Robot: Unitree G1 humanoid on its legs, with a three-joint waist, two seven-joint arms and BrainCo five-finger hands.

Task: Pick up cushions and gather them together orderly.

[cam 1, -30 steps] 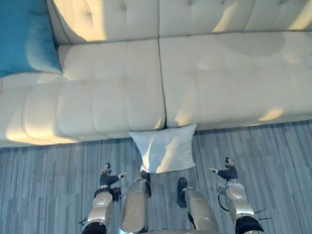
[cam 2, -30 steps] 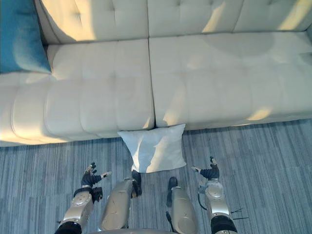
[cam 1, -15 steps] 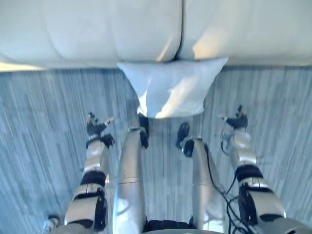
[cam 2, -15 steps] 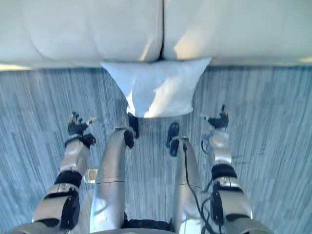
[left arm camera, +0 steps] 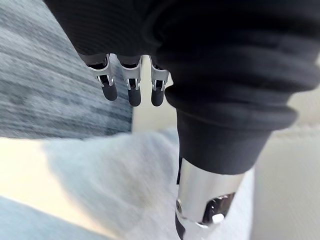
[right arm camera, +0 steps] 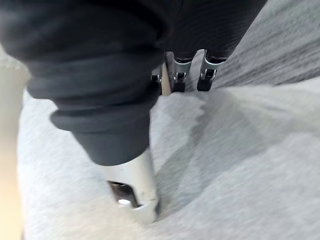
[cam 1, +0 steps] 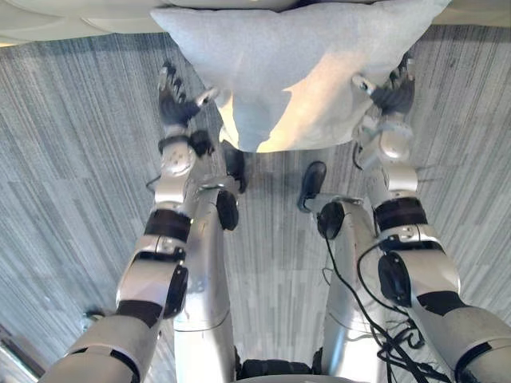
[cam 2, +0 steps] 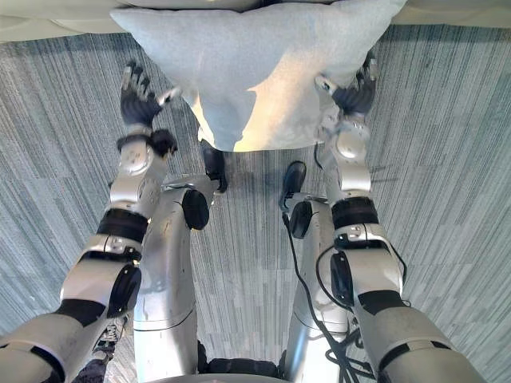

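Cushion (cam 1: 295, 64) on carpet (cam 1: 72, 159) against sofa (cam 1: 64, 17); left hand (cam 1: 177, 104), right hand (cam 1: 391, 94) spread, flanking.

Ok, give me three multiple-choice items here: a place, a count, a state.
1. Where is the pale grey square fabric cushion? A on the sofa seat; B on the grey striped carpet against the cream sofa; C lifted clear.
2. Cushions in view? A one; B two; C three.
3. The left hand and right hand are: A both clenched on cloth; B both open; C one shut.
Answers: B, it leans on the sofa's base; A, a single one shows; B, straight fingers flank the cushion.
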